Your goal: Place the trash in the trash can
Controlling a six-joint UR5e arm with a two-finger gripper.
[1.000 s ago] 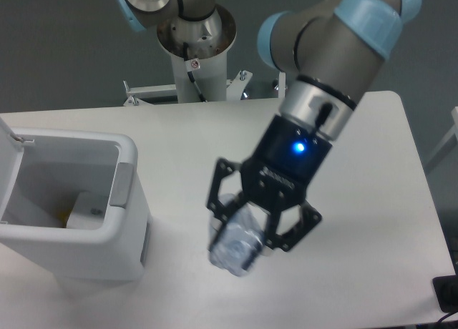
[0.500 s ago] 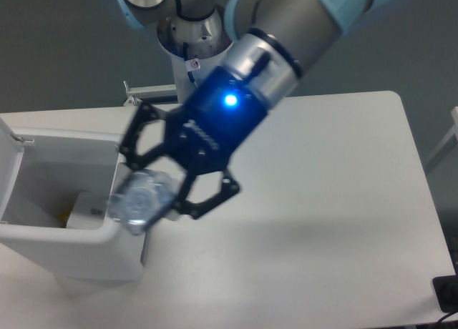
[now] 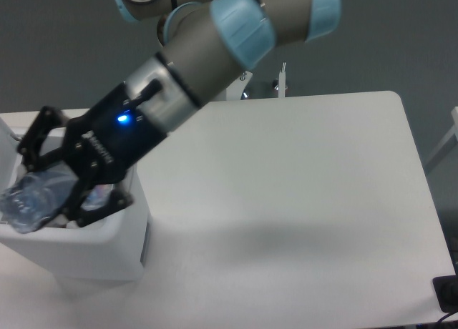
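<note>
Camera view: fixed, looking down on the table from the front.
Fingers: the black fingers (image 3: 89, 200) are clamped on the bottle, one above it and one below and to its right.
Gripper: the gripper (image 3: 54, 177) sits at the left edge of the frame, pointing lower left, with a blue light lit on its wrist.
Bottle: the crushed clear plastic bottle (image 3: 28, 200) sticks out of the jaws toward the lower left; its long axis runs roughly from the gripper's palm out to the frame's left edge. Label and cap are too blurred to make out.
Key relation: the bottle hangs over the open mouth of the trash can, its free end near or just past the can's left rim. Whether that end clears the rim, I cannot tell.
Trash can: the white boxy trash can (image 3: 93, 250) stands at lower left on the table, directly under the gripper, lid not clearly visible.
Can contents: the interior is almost wholly hidden by the gripper and bottle, so I cannot say what lies inside; no paper packet shows anywhere.
Arm: the grey arm with pale blue joint caps (image 3: 236, 25) reaches down from the upper middle.
Table: the white table (image 3: 300, 200) fills the right of the frame.
Next move, as I judge: release should drop the bottle in, if its free end is inside the rim.
</note>
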